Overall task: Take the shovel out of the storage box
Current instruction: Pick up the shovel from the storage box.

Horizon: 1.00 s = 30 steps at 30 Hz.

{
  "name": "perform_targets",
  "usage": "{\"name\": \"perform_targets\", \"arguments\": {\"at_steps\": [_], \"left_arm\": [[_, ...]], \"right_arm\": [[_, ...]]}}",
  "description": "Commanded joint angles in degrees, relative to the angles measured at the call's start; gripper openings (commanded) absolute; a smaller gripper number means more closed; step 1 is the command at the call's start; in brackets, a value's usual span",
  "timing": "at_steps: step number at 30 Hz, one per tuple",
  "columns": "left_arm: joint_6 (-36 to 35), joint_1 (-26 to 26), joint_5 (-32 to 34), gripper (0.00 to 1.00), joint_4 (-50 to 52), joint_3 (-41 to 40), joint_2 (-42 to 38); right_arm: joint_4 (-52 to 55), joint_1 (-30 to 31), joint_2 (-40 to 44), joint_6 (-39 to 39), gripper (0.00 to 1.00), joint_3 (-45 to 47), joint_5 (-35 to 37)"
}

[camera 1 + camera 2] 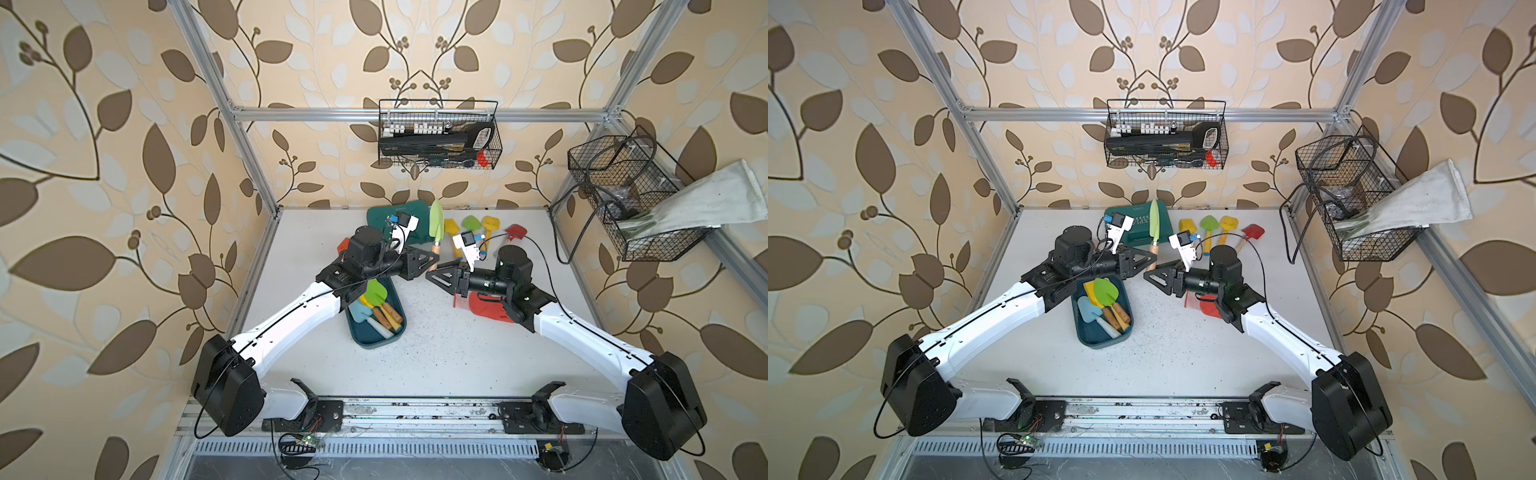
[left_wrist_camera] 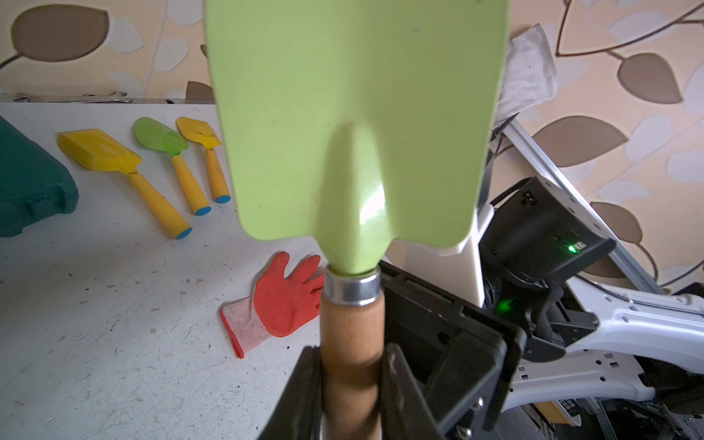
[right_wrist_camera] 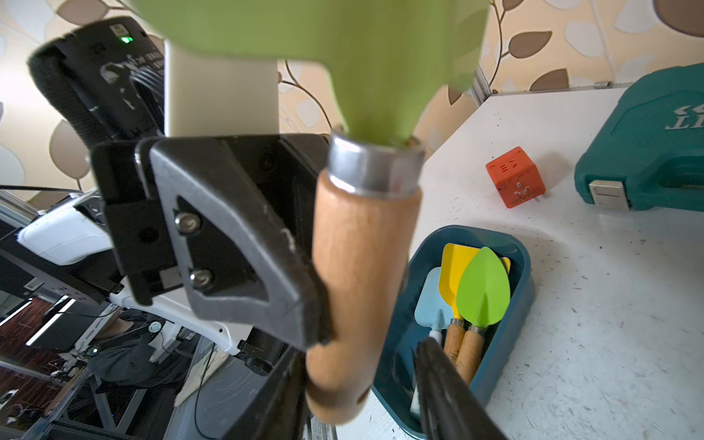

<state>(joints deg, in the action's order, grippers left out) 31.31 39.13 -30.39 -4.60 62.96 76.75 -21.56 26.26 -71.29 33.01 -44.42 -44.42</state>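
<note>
A speckled white table (image 1: 457, 353) bears the storage box (image 1: 366, 339) amid leaf-patterned walls (image 1: 83, 166).

Left pincer (image 1: 1151, 261) gripping shovel (image 1: 1155, 222), storage box (image 1: 1096, 341) nearby

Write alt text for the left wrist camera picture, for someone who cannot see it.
A pale green shovel, gripped by its wooden handle in the left hand, fills the middle of the picture. Behind it on the white table lie three yellow-handled shovels, a red glove and part of a green case.
</note>
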Motion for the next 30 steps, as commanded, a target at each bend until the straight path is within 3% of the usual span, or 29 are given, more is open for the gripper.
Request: {"name": "perform_targets", "arguments": {"at_steps": [1, 8, 17, 19, 21, 25, 30], "left_arm": [[0.54, 0.77, -2.50, 0.00, -4.46, 2.28, -0.99], [1.55, 0.86, -3.45, 0.00, -6.56, 1.38, -0.65], [1.45, 0.86, -3.32, 0.00, -6.02, 0.81, -0.63], [0.93, 0.86, -3.01, 0.16, -5.37, 0.52, -0.96], [0.25, 0.86, -2.74, 0.40, -4.26, 0.55, -1.16], [-1.58, 0.86, -1.42, 0.54, -1.65, -0.15, -1.75], [-4.19, 0.86, 2.78, 0.63, 3.55, -1.50, -3.61]], "right_arm": [[-3.22, 0.28, -0.15, 1.41, 0.43, 1.09, -1.62], [-5.25, 0.08, 0.27, 2.44, 0.41, 1.80, -1.63], [-5.78, -0.33, 0.56, 2.67, 0.17, 2.06, -1.46], [-5.77, -0.36, 0.45, 2.69, 0.13, 2.15, -1.22], [-5.50, -0.47, 0.27, 2.52, 0.11, 2.15, -0.78], [-3.29, -0.71, -0.04, 1.31, 0.10, 1.85, 0.75], [3.69, -1.34, 0.69, -2.19, 0.09, 0.91, 6.02]]}}
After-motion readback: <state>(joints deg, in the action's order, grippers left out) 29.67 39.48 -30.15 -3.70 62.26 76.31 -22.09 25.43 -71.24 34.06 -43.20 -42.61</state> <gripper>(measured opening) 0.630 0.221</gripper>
